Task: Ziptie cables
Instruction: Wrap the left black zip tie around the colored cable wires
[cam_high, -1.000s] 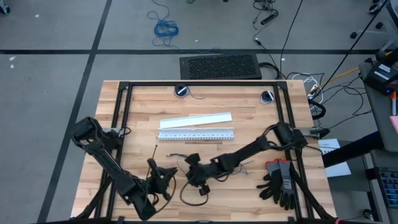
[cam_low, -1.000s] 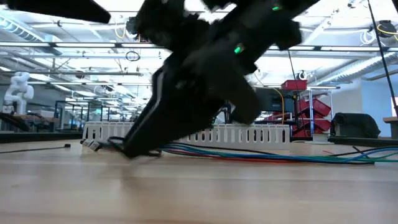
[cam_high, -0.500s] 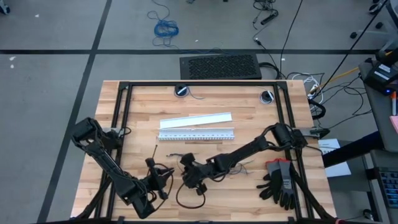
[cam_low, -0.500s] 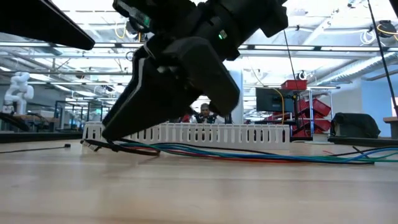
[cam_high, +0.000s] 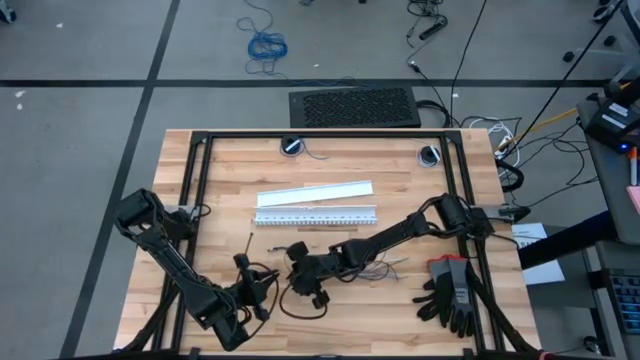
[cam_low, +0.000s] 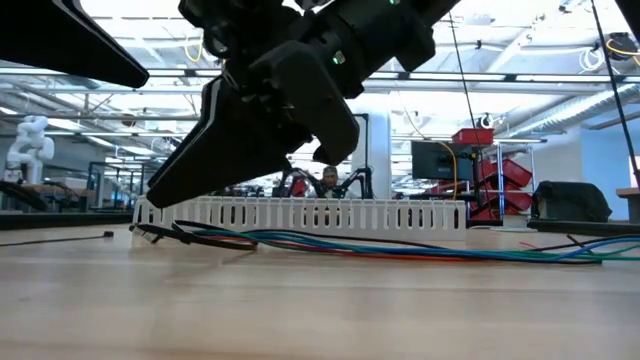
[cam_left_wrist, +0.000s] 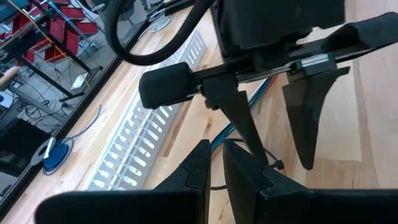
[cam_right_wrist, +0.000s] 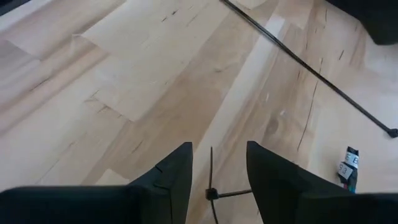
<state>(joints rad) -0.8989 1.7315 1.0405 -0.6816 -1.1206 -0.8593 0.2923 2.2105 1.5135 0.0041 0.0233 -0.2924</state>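
Note:
The cables (cam_high: 372, 266) lie flat on the wood as thin blue, green and red wires (cam_low: 400, 246), with one tagged end (cam_right_wrist: 348, 165) showing in the right wrist view. My right gripper (cam_high: 303, 280) hangs open just above the table near that end (cam_low: 180, 190). A ziptie head (cam_right_wrist: 211, 194) with its thin strip lies between its fingers, apart from both. My left gripper (cam_left_wrist: 217, 171) is nearly shut beside it (cam_high: 256, 290). A curved black loop (cam_high: 300, 310) of my right gripper's own cable hangs near both grippers. A second ziptie (cam_right_wrist: 311, 71) lies straight on the table (cam_low: 60, 239). My left gripper is nearly shut and holds nothing; a very thin black ziptie strip (cam_left_wrist: 212, 186) shows between the two fingers but lies beyond them. The fingers are well above the table and nearly level, coming from the table's left. Which part of the ziptie this is cannot be told.
A white slotted strip (cam_high: 315, 216) stands behind the cables (cam_low: 300, 213), with a flat white strip (cam_high: 315, 191) beyond it. Black gloves (cam_high: 450, 290) lie at the table's right edge. A black frame (cam_high: 320, 137) borders the work area.
My right gripper has moved toward the table's left and slightly toward the far edge, rising a little off the wires. Its own curved cable loop has shifted left with it. My left gripper has kept its place.

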